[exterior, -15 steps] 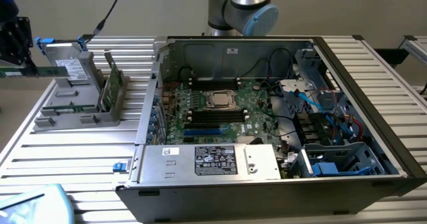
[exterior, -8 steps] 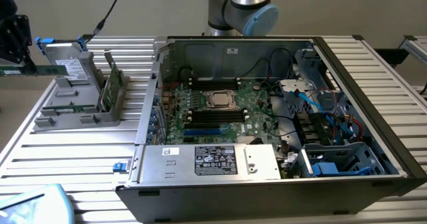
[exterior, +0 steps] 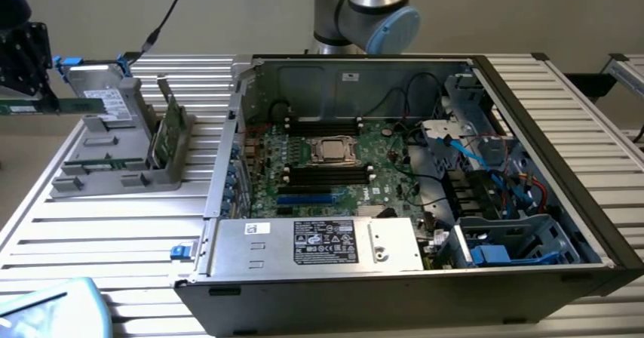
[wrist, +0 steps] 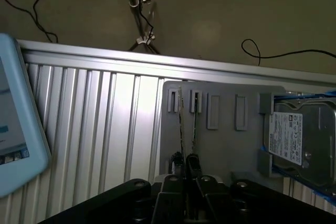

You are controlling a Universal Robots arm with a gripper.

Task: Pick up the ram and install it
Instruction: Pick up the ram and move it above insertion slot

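My gripper (exterior: 30, 95) hangs at the exterior view's far left, off the edge of the ribbed table, shut on the ram (exterior: 56, 106). The ram is a thin green stick held level, with one end reaching toward the silver hard drive (exterior: 98, 89). In the wrist view the ram (wrist: 181, 124) shows edge-on as a thin line running out from between my fingers (wrist: 193, 163), above the grey slotted holder (wrist: 226, 145). The open computer case (exterior: 563, 127) lies to the exterior view's right, with black memory slots (exterior: 324, 176) beside the processor socket (exterior: 332, 151).
The grey holder (exterior: 121, 161) carries a broader green expansion card (exterior: 167, 130) standing upright and the hard drive (wrist: 296, 140) with blue tabs. A pale blue tablet (wrist: 16, 129) lies at the table's edge. The power supply (exterior: 317, 244) and cables fill the case's near side.
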